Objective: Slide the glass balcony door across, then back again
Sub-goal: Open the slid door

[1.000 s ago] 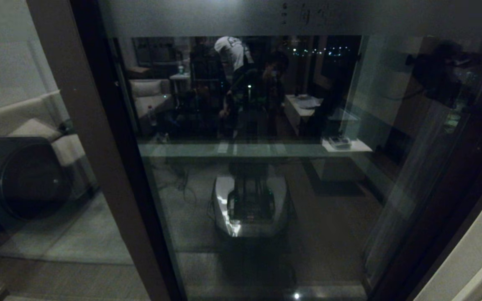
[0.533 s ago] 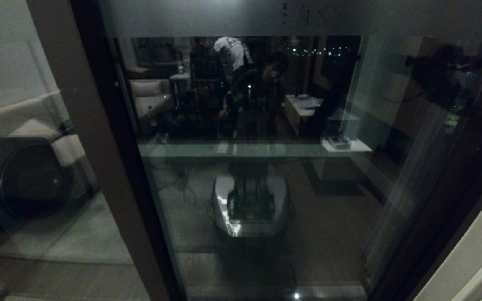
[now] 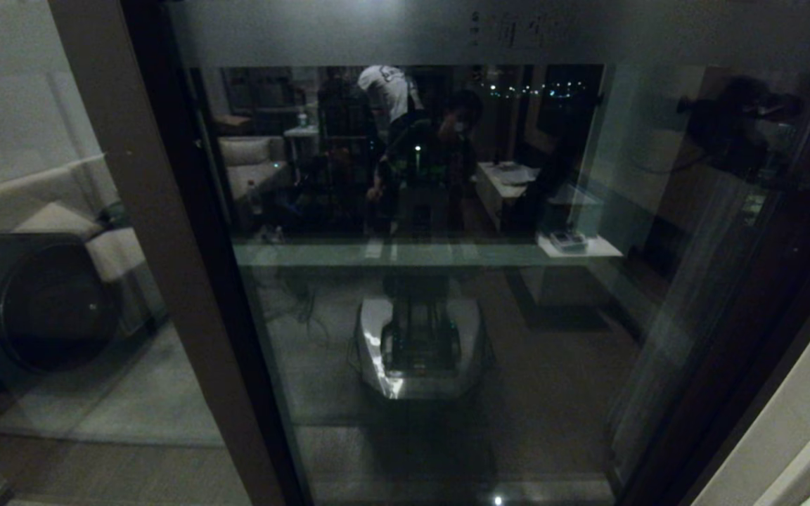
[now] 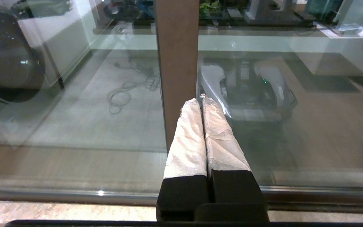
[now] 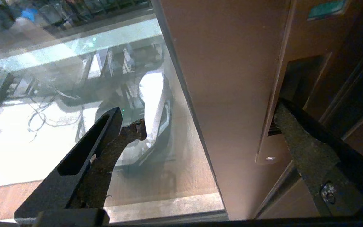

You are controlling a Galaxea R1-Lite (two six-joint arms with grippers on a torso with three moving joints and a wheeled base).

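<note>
The glass balcony door (image 3: 447, 281) fills the head view, its brown stile (image 5: 232, 94) at the right. The right gripper (image 5: 206, 123) straddles that stile, jaws spread wide, one finger (image 5: 298, 132) in the pull slot (image 5: 301, 78). The left gripper (image 4: 200, 102) hangs low, jaws closed, empty.

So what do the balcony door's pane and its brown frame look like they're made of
The glass balcony door has a clear glass pane: it mirrors the room and shows the floor beyond, with a frosted band on top. Its frame stile looks like smooth, matte brown-coated metal, though laminate can't be ruled out; the recessed pull slot is dark inside.
</note>
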